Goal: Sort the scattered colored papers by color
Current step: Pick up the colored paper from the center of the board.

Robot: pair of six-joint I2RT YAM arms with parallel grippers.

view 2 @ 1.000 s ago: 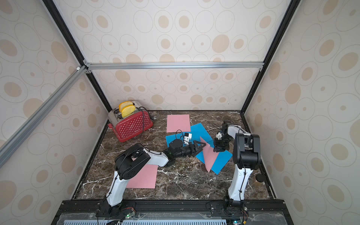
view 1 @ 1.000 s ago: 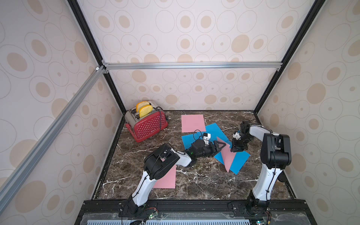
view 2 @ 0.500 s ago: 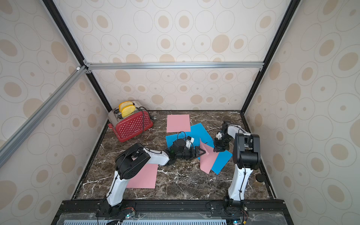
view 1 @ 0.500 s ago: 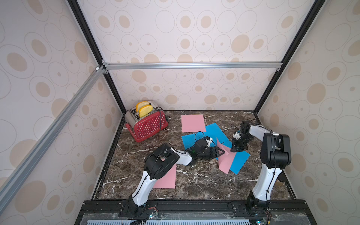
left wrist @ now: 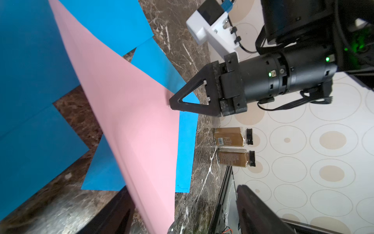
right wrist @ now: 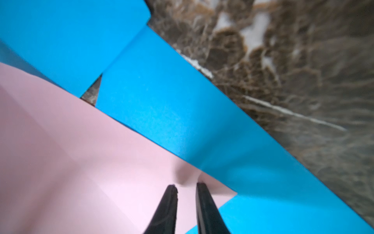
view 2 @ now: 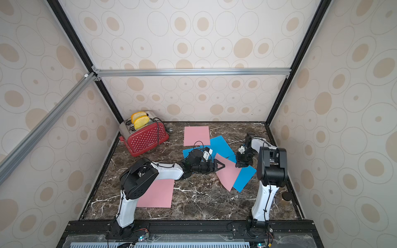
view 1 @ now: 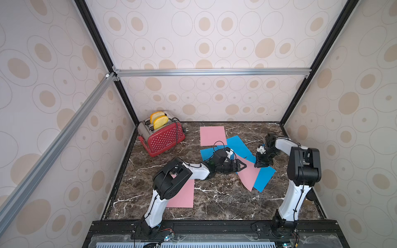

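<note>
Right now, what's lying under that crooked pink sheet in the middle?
Blue sheets stick out from beneath the pink sheet, on the marble table. What lies under its middle is covered.

The toaster [view 1: 165, 138] stands at the back left of my desk [view 1: 225, 204]. The back sheet [view 1: 212, 135] lies to its right; the front sheet [view 1: 182, 197] lies front left, partly under my left arm. Right of centre, between my left pincer [view 1: 242, 166] and right pincer [view 1: 261, 165], the top sheet [view 1: 249, 176] rests on the lower sheets [view 1: 265, 177]
</note>
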